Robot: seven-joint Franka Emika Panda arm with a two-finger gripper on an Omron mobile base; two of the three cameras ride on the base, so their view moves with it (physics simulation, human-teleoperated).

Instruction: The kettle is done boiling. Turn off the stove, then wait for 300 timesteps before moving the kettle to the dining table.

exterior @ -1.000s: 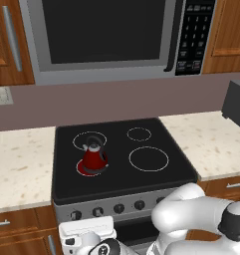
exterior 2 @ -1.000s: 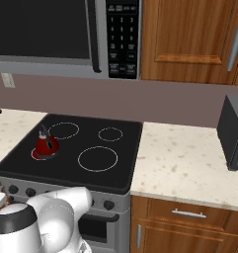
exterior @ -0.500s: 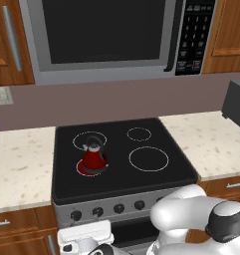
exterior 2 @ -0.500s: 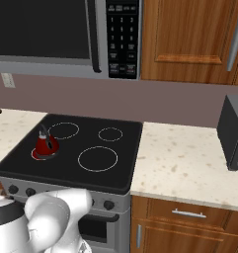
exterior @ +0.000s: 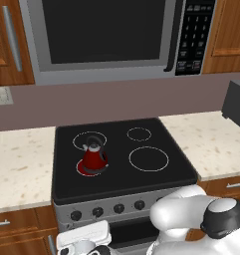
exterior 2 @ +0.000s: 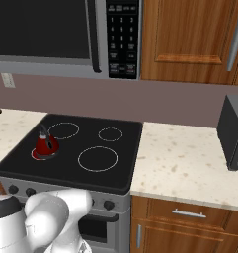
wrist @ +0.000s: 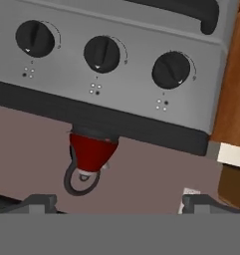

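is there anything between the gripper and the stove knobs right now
Nothing visible stands in the way. In the hand view the open gripper faces the stove front, with three dark knobs in plain sight ahead of its finger tips and only open space before them. The kettle sits up on the cooktop's front left burner, clear of that path.

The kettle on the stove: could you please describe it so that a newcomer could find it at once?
Below the microwave lies the black stove. The kettle stands on its front-left burner, which glows red beneath it. It is a small red cone with a dark arched handle, and the other three rings are bare white outlines.
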